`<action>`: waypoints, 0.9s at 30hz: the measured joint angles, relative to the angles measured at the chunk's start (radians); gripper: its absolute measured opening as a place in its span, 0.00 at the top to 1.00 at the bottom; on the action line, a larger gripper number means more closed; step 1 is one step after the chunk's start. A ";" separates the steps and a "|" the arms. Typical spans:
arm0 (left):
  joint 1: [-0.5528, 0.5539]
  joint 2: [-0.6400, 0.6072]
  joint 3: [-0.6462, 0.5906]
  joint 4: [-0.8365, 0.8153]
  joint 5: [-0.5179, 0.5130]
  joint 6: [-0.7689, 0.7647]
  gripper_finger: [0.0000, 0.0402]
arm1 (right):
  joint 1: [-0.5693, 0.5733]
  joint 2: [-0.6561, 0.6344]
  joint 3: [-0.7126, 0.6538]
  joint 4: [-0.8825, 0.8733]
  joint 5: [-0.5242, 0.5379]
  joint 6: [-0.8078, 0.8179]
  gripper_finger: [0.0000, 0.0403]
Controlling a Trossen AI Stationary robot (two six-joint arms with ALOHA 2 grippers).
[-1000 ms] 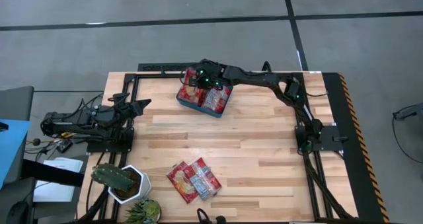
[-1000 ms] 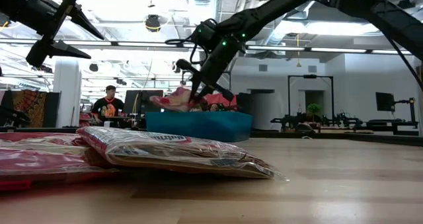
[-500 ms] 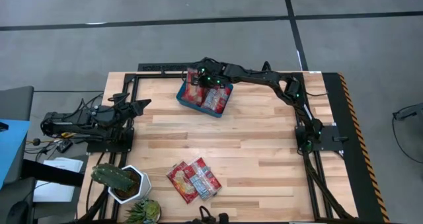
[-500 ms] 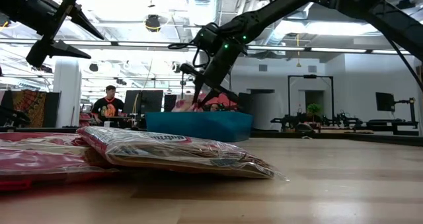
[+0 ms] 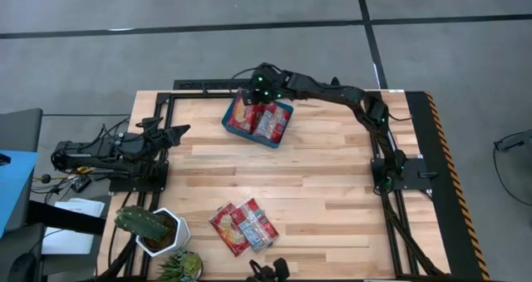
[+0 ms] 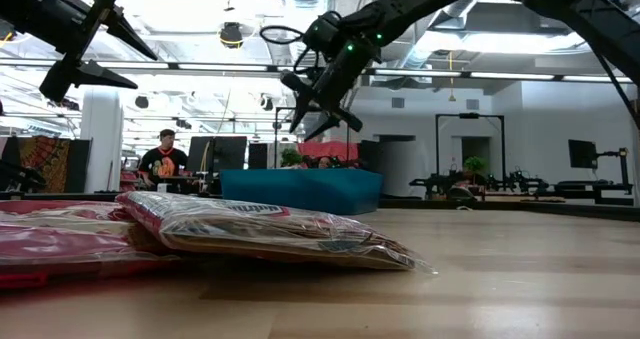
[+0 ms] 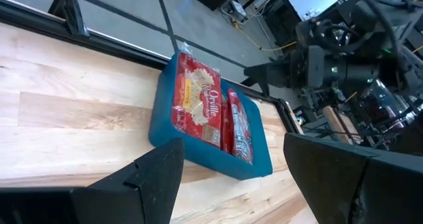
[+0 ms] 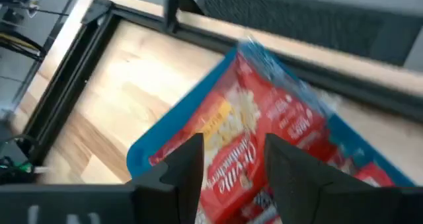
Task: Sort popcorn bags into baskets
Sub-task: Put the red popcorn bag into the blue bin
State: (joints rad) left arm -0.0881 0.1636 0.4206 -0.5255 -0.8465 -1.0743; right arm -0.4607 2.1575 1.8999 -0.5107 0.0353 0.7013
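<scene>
The teal basket stands at the table's far middle and holds several red popcorn bags. The leftmost bag lies slanted, its far end propped on the basket's far rim. My right gripper hangs open just above the basket's far side with nothing between its fingers; its wrist view looks down on that bag. Two more bags lie overlapped on the table near the front edge. My left gripper waits open at the table's left edge.
A white pot with a cactus and a second plant stand at the near left corner. Black frame rails run along the table's far and side edges. A person sits in the room beyond.
My right gripper has opened and let go of a popcorn bag, then risen clear of the basket while rolling its wrist. The bag, held tilted above the basket's far left part a second ago, now rests inside it.
</scene>
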 joint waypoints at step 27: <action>0.000 0.000 0.000 0.000 -0.032 -0.065 0.38 | -0.032 0.090 0.092 -0.089 -0.055 -0.247 0.84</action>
State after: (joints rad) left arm -0.0881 0.1635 0.4206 -0.5259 -0.8788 -1.1397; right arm -0.4928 2.2475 1.9921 -0.6002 -0.0194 0.4543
